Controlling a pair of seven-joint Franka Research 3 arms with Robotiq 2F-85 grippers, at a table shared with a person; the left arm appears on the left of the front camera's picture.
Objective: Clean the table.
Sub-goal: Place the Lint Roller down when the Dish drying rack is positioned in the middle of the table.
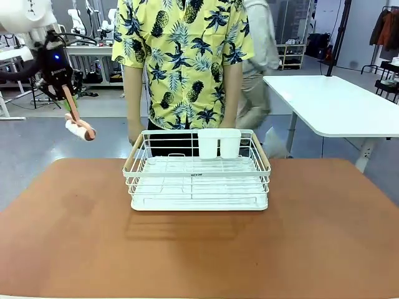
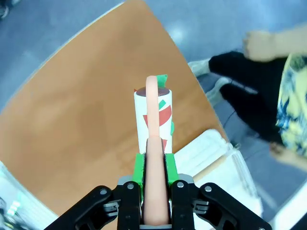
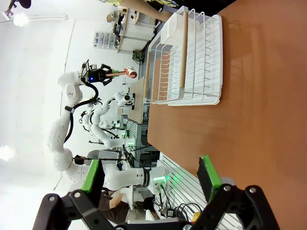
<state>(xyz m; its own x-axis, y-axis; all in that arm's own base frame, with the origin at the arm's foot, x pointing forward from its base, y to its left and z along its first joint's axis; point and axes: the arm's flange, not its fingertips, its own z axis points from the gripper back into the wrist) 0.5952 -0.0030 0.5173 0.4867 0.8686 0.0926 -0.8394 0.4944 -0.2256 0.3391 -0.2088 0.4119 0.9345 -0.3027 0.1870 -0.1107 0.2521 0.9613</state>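
One left claw (image 2: pixel 155 184), clamped on a roller (image 2: pixel 153 115), hangs above the table (image 2: pixel 72 124)

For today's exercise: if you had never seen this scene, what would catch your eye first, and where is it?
First comes the white wire dish rack, standing mid-table toward the far edge of the reddish-brown table. Right behind it stands a person in a yellow pineapple-print shirt. At upper left, the left gripper is raised above the table, shut on a lint roller with a pink handle.
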